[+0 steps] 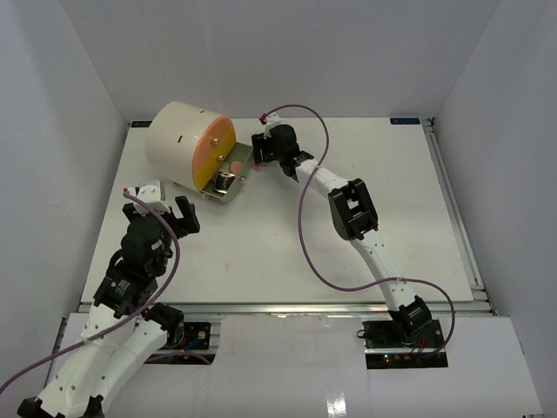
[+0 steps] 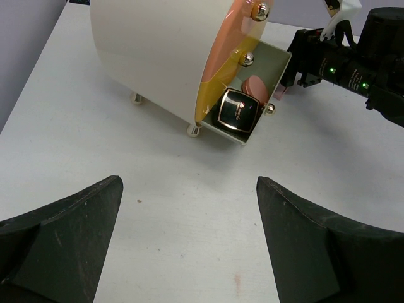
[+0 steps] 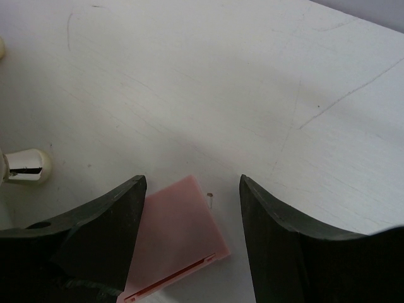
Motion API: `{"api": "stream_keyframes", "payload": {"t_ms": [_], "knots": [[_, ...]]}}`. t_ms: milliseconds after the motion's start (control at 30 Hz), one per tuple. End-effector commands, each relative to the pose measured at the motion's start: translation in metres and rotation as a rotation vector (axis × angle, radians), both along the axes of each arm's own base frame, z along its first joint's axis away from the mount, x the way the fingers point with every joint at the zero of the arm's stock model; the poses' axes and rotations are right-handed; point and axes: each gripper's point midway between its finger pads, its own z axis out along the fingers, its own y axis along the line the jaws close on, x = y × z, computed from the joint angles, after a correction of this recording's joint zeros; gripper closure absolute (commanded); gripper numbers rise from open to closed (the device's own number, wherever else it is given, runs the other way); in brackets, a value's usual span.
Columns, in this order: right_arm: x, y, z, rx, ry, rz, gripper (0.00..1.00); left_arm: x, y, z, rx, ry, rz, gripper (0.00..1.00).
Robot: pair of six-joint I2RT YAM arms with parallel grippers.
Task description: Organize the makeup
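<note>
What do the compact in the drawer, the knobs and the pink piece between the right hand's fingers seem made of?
The compact looks like glossy black plastic with a gold rim; it catches light. The knobs look like polished metal or metallised plastic, mirror-bright. The pink piece seems matt rigid plastic: flat, with a moulded slot in its edge.
</note>
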Motion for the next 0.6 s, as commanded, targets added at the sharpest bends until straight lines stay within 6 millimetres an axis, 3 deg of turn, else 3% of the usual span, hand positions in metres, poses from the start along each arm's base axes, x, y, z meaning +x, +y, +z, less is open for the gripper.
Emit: {"api": "stream_keyframes", "payload": {"t_ms": [0, 333, 567], "knots": [[0.003, 0.0, 0.031, 0.018, -0.039, 0.006, 0.33, -0.004, 0.005, 0.013, -0.017, -0.033, 0.016, 0.02], [-0.009, -0.011, 0.022, -0.039, 0.019, 0.008, 0.33, -0.009, 0.006, 0.018, -0.033, -0.049, 0.008, 0.02], [-0.038, -0.031, 0.006, -0.09, 0.11, 0.034, 0.34, -0.014, 0.005, 0.023, -0.049, -0.064, -0.003, 0.02]]}}
